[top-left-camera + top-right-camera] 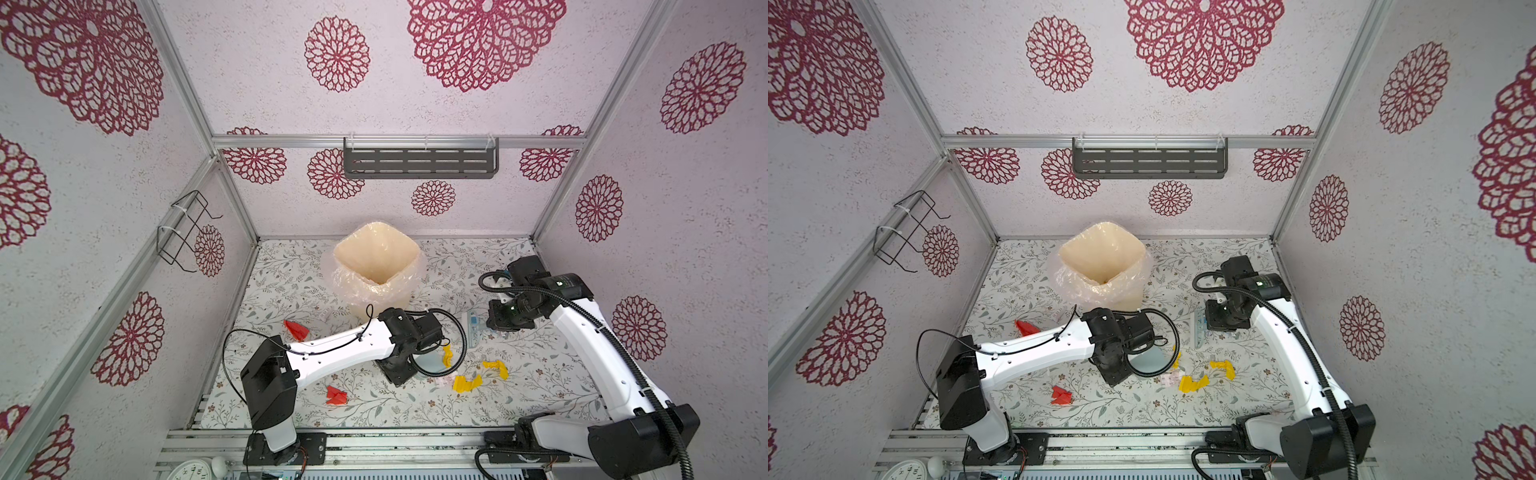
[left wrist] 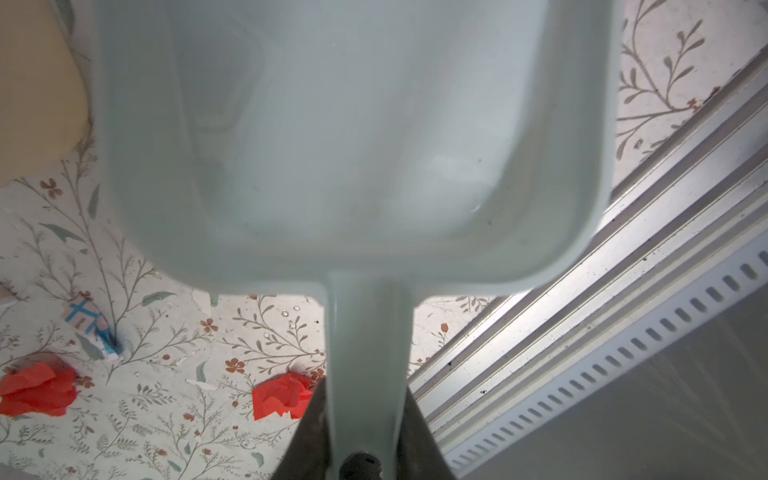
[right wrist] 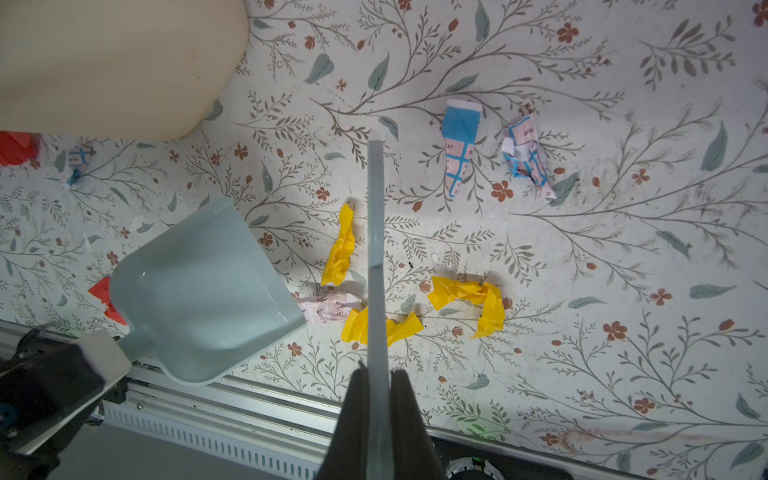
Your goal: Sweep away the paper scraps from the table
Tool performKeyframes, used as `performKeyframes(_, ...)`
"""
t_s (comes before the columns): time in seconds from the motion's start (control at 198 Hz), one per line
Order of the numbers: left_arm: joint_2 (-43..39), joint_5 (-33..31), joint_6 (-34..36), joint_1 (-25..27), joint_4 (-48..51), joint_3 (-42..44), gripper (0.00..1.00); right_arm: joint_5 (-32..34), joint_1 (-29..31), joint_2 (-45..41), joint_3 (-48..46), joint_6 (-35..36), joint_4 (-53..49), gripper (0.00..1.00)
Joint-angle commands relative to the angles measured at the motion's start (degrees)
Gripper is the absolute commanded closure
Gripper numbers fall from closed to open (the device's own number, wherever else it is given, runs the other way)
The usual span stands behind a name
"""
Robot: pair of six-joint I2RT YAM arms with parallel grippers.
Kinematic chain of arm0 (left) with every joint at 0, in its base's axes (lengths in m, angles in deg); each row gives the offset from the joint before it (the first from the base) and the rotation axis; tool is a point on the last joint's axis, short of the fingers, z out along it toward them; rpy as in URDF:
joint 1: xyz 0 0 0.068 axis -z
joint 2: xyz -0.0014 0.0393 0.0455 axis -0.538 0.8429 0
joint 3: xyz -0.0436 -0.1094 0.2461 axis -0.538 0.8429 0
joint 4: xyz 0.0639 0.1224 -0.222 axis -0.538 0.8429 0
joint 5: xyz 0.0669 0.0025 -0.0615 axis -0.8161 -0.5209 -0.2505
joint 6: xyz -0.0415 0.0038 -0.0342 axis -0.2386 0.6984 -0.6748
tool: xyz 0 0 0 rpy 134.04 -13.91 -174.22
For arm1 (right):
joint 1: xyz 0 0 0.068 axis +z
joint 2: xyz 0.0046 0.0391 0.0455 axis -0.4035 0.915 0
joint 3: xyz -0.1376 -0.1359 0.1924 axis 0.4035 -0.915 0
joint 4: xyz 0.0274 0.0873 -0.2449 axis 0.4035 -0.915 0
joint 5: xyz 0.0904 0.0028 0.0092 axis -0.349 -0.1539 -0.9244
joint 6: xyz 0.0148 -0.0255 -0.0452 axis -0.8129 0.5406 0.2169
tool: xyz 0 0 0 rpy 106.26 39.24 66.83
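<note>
Two closed grips | left tool [image 2: 365, 401]: dustpan [image 2: 353, 145] | right tool [image 3: 379, 382]: brush [image 3: 376, 228] (edge-on)

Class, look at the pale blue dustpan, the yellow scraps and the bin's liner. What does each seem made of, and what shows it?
The dustpan: probably moulded plastic, smooth, slightly glossy, with soft highlights. The yellow scraps: thin matte paper, sharply creased and crumpled. The bin liner: likely thin clear plastic film, wrinkled and shiny.

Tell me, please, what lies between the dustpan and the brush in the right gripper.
In the right wrist view, a yellow paper scrap and a pink-printed white scrap lie there.
</note>
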Motion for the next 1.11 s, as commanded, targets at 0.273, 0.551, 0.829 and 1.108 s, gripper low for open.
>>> performKeyframes(0.273, -3.13, 2.1, -3.92, 1.34, 3.11, 2.76, 1.0, 3.67, 4.09, 1.16, -2.36, -1.73, -0.77, 1.0)
performKeyframes(0.551, -3.31, 2.71, -4.24, 1.38, 3.95, 3.99, 1.0, 4.67, 7.25, 2.89, -3.27, -3.4, 1.03, 1.0)
performKeyframes(0.829, -3.13, 2.61, -4.32, 1.42, 4.74, 5.13, 1.0, 5.55, 8.81, 2.97, -5.18, -4.44, 0.19, 1.0)
performKeyframes(1.108, -2.87, 2.61, -4.86, 1.5, 4.79, 6.04, 1.0, 2.83, 11.03, 3.28, -6.67, -6.71, 2.67, 1.0)
